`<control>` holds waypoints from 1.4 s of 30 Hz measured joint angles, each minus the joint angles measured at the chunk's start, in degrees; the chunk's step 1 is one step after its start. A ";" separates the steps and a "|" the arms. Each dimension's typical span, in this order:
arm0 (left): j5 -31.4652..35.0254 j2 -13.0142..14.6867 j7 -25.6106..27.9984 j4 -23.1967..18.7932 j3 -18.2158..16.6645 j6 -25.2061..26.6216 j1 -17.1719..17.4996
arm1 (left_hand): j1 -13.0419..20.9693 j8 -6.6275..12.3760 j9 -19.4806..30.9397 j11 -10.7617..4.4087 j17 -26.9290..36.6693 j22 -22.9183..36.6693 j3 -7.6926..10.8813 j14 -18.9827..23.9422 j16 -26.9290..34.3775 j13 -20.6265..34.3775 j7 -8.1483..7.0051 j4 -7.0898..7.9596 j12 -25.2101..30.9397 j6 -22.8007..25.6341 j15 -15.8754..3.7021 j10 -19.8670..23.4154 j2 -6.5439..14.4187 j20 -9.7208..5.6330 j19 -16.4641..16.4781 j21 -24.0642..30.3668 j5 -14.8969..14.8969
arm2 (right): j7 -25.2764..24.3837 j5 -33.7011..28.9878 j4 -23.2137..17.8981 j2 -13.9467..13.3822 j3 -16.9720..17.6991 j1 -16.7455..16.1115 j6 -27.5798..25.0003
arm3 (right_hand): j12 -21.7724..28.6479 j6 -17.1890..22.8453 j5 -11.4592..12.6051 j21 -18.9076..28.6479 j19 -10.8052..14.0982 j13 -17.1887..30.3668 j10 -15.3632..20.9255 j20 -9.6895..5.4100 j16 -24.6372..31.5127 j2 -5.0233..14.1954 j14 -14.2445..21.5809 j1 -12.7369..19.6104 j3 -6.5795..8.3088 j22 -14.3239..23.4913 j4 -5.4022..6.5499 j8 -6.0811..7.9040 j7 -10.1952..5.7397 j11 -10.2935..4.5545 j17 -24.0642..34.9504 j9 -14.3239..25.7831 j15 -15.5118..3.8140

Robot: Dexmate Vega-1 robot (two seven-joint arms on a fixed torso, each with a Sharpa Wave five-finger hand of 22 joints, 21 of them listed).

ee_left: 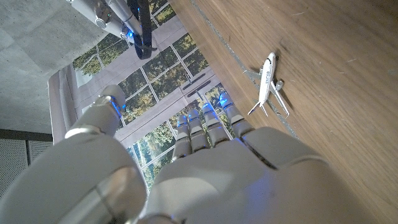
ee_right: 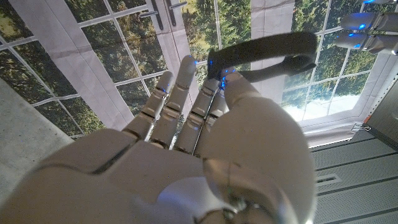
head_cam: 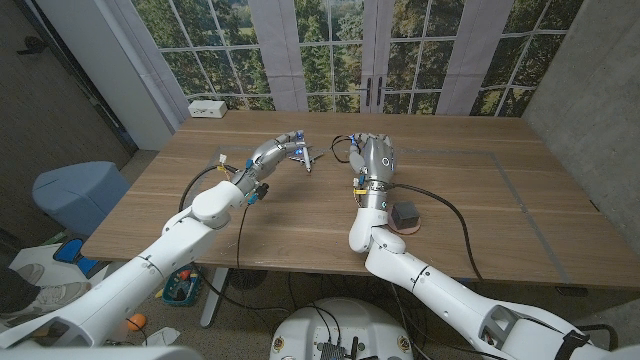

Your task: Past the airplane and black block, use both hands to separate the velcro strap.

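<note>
Wooden table (head_cam: 300,215); right hand (ee_right: 205,124) pinching black velcro strap (ee_right: 267,48), curved loop; left hand (ee_left: 205,155) spread.

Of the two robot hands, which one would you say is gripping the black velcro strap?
The right robot hand: its fingertips pinch the black velcro strap, while the left robot hand is apart from it.

I see a small white toy airplane (ee_left: 269,84) with dark markings on the light-brown wood-grain counter (head_cam: 480,200). The looped velcro strap (ee_right: 267,51) looks black.

Head view high over table (head_cam: 300,215), wrist views close — sharing windows (head_cam: 330,50)
</note>
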 measured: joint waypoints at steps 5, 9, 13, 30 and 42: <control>0.19 -0.58 0.42 0.00 0.16 0.00 0.02 | 0.79 0.46 0.00 0.01 0.07 0.00 -0.39 0.93 0.49 0.27 0.72 0.08 0.21 0.75 -0.30 1.04 -0.14 -0.18 0.19 -0.23 0.00 | -0.03 -0.93 0.35 0.82 -0.50 0.66 -1.02 | -0.19 0.41 0.00 0.43 0.00 0.68 0.41 0.00 0.00 -0.29 0.62 -0.28 0.00 0.00 0.00 -0.01 0.41 0.41 0.54 -0.16 -0.16; 0.32 -0.97 0.66 0.29 0.25 -0.03 -0.18 | 1.83 0.85 0.00 -0.11 0.07 0.00 -0.62 2.16 0.83 0.27 0.72 0.31 0.62 1.77 -0.50 2.24 -0.11 -0.16 1.03 -0.23 0.00 | -0.03 -1.13 0.83 1.46 -1.24 1.54 -1.45 | -0.20 0.41 0.00 0.43 0.01 0.68 0.41 0.00 0.00 -0.58 0.70 0.02 0.00 0.00 0.00 -0.01 0.41 0.41 0.80 -0.17 -0.07; 0.34 -1.59 0.86 0.88 0.33 -0.36 -0.49 | 3.10 1.45 -0.01 -0.56 0.07 -0.01 -1.19 3.20 1.07 0.26 0.91 0.40 1.06 3.46 -1.13 4.14 -0.08 -0.16 1.85 -0.23 0.00 | -0.03 -1.18 1.30 1.98 -2.00 2.39 -1.96 | -0.24 0.72 0.00 0.44 -0.30 0.68 0.72 0.30 0.24 -0.58 1.01 0.02 0.24 0.00 -0.25 -0.01 0.72 0.72 1.20 -0.22 -0.39; -0.23 -3.99 2.61 2.27 0.58 -1.05 -0.85 | 6.21 3.60 0.54 -2.55 0.60 0.27 -3.09 6.77 2.10 1.06 0.24 0.84 2.98 10.39 -2.04 11.16 1.86 -0.57 3.28 -0.88 0.00 | -0.03 -0.76 3.03 3.24 -4.53 5.17 -1.56 | -0.16 1.23 0.24 0.88 -0.29 0.66 1.54 0.29 0.68 -2.01 1.55 -0.20 0.30 0.00 -0.32 -0.14 1.23 0.52 2.59 -0.23 -0.47; -0.41 -4.88 4.79 1.10 0.84 1.08 -0.56 | 7.37 4.80 1.05 -3.44 1.41 0.55 -4.86 9.96 3.82 2.54 -0.23 1.01 4.50 12.30 -2.13 14.92 3.03 -1.35 4.32 -0.88 0.00 | -0.03 -0.21 3.35 3.62 -5.63 6.28 -0.68 | -0.15 1.55 0.23 1.43 -0.60 0.38 1.95 0.60 1.11 -2.00 2.13 -0.20 0.30 0.00 -0.32 -0.43 1.54 0.52 3.68 -0.25 -0.70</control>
